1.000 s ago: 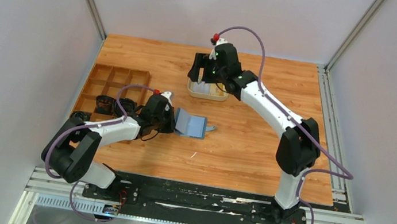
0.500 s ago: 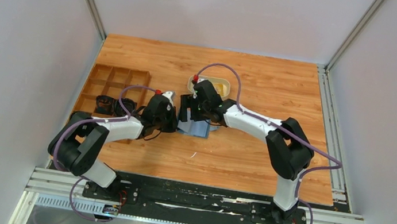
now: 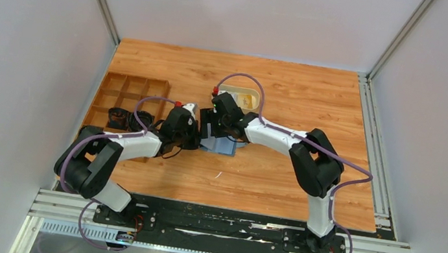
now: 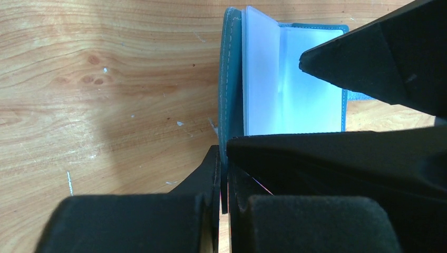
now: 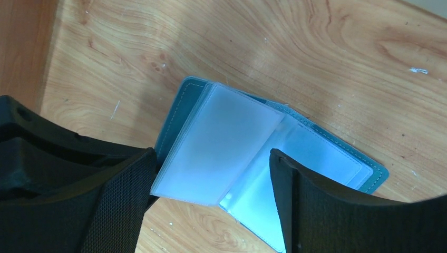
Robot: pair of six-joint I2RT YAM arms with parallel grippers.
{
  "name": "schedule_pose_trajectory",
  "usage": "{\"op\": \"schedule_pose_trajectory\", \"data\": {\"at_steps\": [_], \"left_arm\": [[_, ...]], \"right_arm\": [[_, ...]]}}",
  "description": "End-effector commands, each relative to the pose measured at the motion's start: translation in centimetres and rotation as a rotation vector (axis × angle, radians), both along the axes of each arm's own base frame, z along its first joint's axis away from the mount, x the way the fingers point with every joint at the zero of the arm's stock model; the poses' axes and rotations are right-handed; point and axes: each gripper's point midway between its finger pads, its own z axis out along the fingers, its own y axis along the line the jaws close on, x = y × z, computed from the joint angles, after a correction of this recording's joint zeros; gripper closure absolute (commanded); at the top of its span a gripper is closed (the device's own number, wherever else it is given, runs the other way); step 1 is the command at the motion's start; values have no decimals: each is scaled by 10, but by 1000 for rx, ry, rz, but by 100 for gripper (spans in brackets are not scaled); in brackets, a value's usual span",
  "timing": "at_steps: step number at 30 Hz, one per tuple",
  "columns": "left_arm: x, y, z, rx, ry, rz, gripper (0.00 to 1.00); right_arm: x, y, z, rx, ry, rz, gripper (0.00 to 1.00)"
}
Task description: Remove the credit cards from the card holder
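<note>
The teal-blue card holder (image 3: 222,145) lies open on the table, its pale see-through sleeves (image 5: 221,142) fanned up. My left gripper (image 4: 224,176) is shut on the edge of its teal left cover (image 4: 230,79) and holds that cover upright. My right gripper (image 5: 211,182) is open just above the holder, one finger on each side of the raised sleeves and touching nothing; in the top view it (image 3: 208,129) is right beside the left gripper (image 3: 191,136). I cannot make out a credit card in the sleeves. Something pale yellowish (image 3: 249,101) lies in the oval beige tray (image 3: 234,90).
The brown wooden compartment box (image 3: 127,94) stands at the left with dark round items (image 3: 119,116) in its near cells. The right arm's finger (image 4: 390,58) crowds the left wrist view. The tray is just behind the two grippers.
My right gripper has come from over the beige tray at the back down to the open card holder. The left gripper has kept its hold on the cover.
</note>
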Motion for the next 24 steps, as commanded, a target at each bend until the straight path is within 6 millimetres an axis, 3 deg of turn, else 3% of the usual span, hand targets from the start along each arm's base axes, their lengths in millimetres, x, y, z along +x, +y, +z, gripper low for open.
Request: {"op": "schedule_pose_trajectory", "data": {"at_steps": [1, 18, 24], "left_arm": [[-24, 29, -34, 138, 112, 22, 100], [-27, 38, -42, 167, 120, 45, 100], [-28, 40, -43, 171, 123, 47, 100]], "right_arm": [[-11, 9, -11, -35, 12, 29, 18], [-22, -31, -42, -237, 50, 22, 18], [-23, -37, -43, -263, 50, 20, 18]]}}
